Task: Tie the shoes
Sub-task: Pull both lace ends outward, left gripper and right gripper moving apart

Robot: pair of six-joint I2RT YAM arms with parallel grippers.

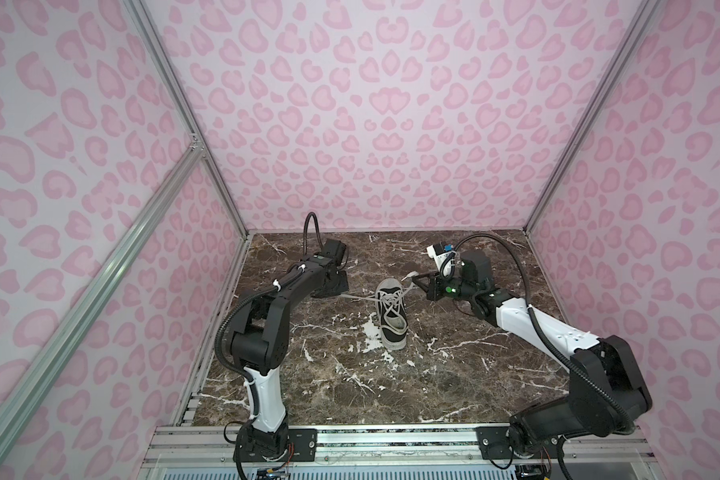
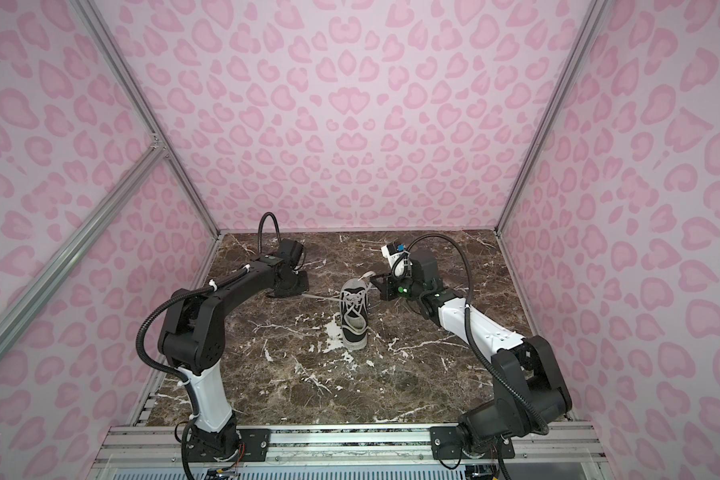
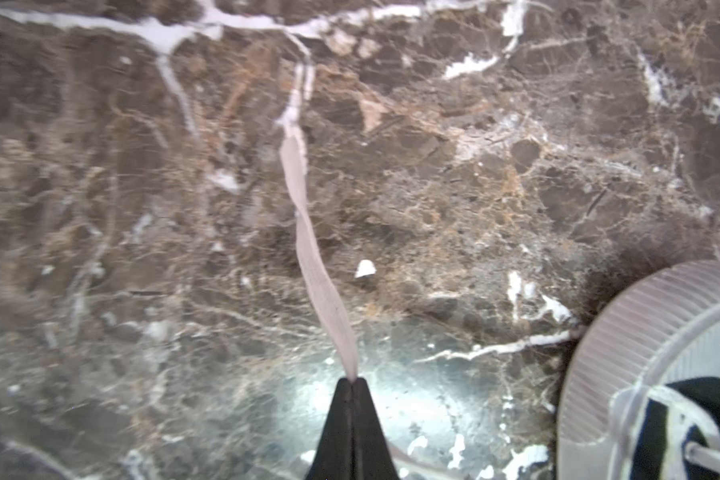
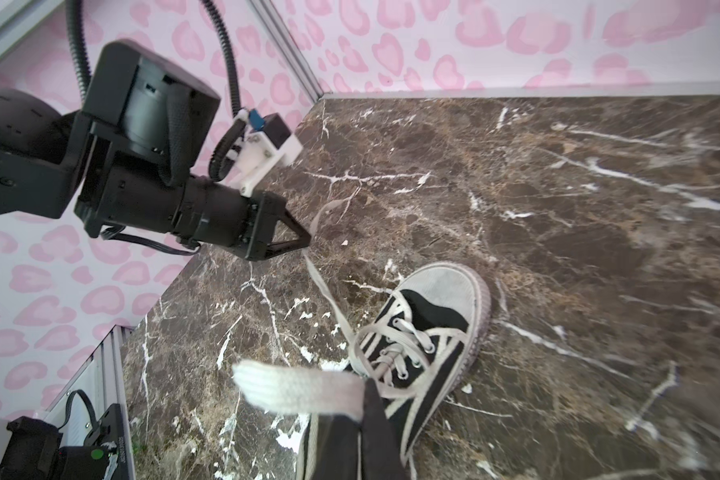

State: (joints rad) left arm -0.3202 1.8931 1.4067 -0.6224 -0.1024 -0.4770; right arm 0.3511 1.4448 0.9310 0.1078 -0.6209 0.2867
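top view: the sneaker (image 1: 391,320) sat mid-way across the marble table (image 1: 350,386), toe to the back wall, with a lace running out each side. left wrist: the left gripper (image 3: 352,384) was pinched tight on the left lace (image 3: 321,286). right wrist: the right gripper (image 4: 362,399) was clamped on the right lace end (image 4: 300,386). best play, i'd say: cross both ends over the tongue, gently, without dragging the sneaker.

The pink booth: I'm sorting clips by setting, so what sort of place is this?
Probably a robot test cell, not a home: printed wall panels on aluminium framing, a marble-pattern tabletop, and a left arm and right arm bolted to a front rail.
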